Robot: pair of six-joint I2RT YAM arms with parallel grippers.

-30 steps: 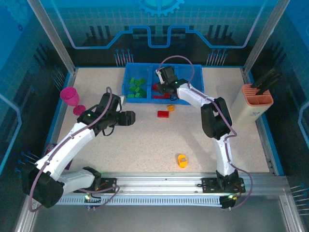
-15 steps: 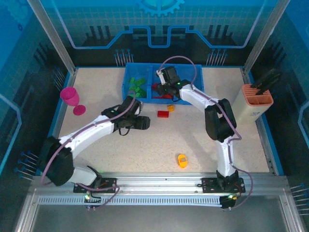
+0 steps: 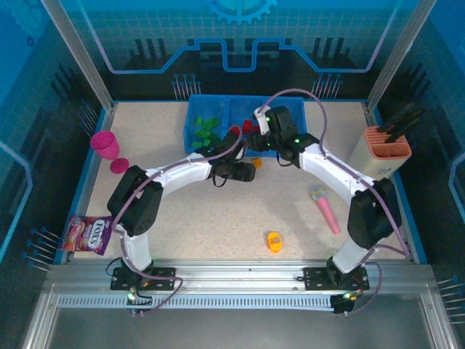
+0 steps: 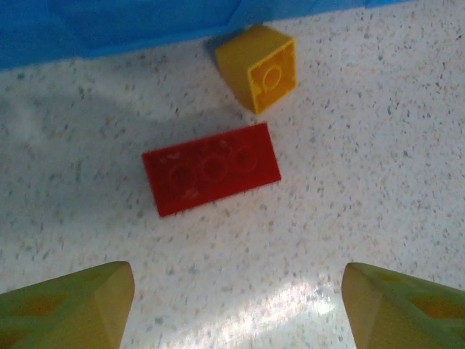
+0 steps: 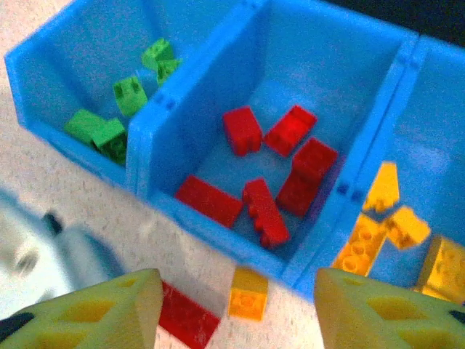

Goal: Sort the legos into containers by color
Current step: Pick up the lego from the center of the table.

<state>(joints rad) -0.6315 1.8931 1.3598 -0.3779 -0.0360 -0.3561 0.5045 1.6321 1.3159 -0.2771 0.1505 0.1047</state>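
Note:
A red lego (image 4: 211, 169) lies flat on the table just ahead of my open left gripper (image 4: 236, 309), with nothing between the fingers. A yellow lego (image 4: 259, 67) sits beyond it against the blue tray's wall (image 4: 109, 29). My right gripper (image 5: 234, 302) hovers open over the middle compartment, at the tray's near edge. The containers hold green legos (image 5: 120, 116) on the left, red legos (image 5: 272, 163) in the middle and yellow-orange legos (image 5: 396, 229) on the right. From above, the left gripper (image 3: 245, 172) and right gripper (image 3: 251, 142) are close together.
An orange piece (image 3: 274, 241) lies near the front of the table. A pink stick (image 3: 325, 209) lies to the right, a candy bag (image 3: 89, 234) at the front left. A magenta cup (image 3: 105, 144) stands at the left and a beige tool holder (image 3: 387, 153) at the right.
My left arm has swung right and forward to the red lego by the tray. The right gripper has drawn back from the middle compartment, its jaws wider. The right arm's elbow moved right.

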